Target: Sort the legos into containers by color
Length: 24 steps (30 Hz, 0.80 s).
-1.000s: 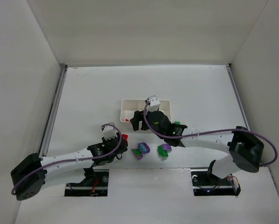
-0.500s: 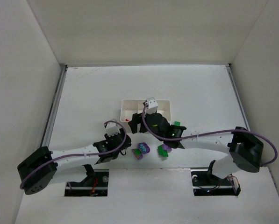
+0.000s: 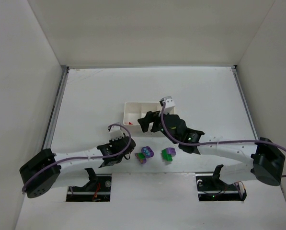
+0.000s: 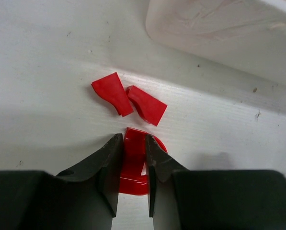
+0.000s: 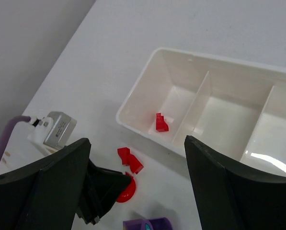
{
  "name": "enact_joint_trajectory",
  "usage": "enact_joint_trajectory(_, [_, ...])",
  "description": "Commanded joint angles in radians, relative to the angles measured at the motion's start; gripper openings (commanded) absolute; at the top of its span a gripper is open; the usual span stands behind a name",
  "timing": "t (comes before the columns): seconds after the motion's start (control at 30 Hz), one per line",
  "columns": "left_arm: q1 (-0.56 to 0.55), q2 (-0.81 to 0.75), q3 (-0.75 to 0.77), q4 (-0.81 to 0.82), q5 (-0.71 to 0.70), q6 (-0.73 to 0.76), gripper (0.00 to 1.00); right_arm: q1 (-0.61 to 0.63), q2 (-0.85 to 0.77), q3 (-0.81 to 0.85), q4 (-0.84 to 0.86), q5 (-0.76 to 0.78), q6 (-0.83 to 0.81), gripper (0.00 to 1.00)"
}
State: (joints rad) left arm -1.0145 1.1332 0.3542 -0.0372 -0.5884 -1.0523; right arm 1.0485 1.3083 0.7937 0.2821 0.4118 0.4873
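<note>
Starting from the widest thing, we see the white counter (image 3: 205, 91) carrying everything, with the white tray (image 3: 133, 109) near its middle, its three compartments side by side.

The right gripper (image 5: 136, 143) hovers above the tray's near edge, its fingers spread wide with nothing between them. The left gripper (image 4: 131, 143) is down at the counter just in front of the tray's left end. Its fingers are pressed in on a rounded red brick (image 4: 133, 165), pinching it from both sides.

On the counter between the two arms lie two brick clusters: one purple with a green edge (image 3: 144, 154), the other purple and green (image 3: 167, 153). They sit near each other but apart, and both are outside the tray.

Just beyond the pinched brick lie two small red wedges (image 4: 131, 99), touching at one corner, on the counter between the left gripper and the tray wall.

Smallest of all is a lone red bit (image 5: 161, 122) in the tray's left-end compartment. As far as we can see, the other two compartments hold nothing.
</note>
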Motion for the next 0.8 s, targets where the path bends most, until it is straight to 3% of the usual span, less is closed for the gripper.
enact_joint_trajectory(0.0, [-0.008,-0.050,-0.005,-0.156,0.044,-0.009,0.12,-0.029,-0.023,-0.025,0.057,0.010,0.023,0.85])
enact_joint_trajectory(0.2, [-0.005,-0.326,0.058,-0.314,0.009,-0.002,0.11,-0.069,-0.030,-0.063,0.060,0.009,0.040,0.82])
enact_joint_trajectory(0.27, [0.006,-0.404,0.094,-0.343,-0.013,0.008,0.11,-0.077,-0.032,-0.074,0.060,0.004,0.051,0.70])
enact_joint_trajectory(0.37, [0.058,-0.466,0.158,-0.317,-0.056,0.069,0.13,-0.080,-0.034,-0.082,0.058,0.002,0.059,0.43])
enact_joint_trajectory(0.43, [0.118,-0.434,0.204,-0.264,-0.053,0.135,0.14,-0.077,-0.037,-0.083,0.045,0.002,0.059,0.33])
enact_joint_trajectory(0.5, [0.167,-0.370,0.247,-0.193,-0.019,0.202,0.15,-0.077,-0.040,-0.090,0.037,0.002,0.062,0.30])
enact_joint_trajectory(0.67, [0.274,-0.124,0.350,0.012,0.081,0.351,0.17,-0.019,-0.047,-0.102,0.022,-0.010,0.050,0.30])
enact_joint_trajectory(0.77, [0.320,0.022,0.414,0.080,0.127,0.391,0.19,0.034,-0.037,-0.100,0.020,-0.011,0.036,0.36])
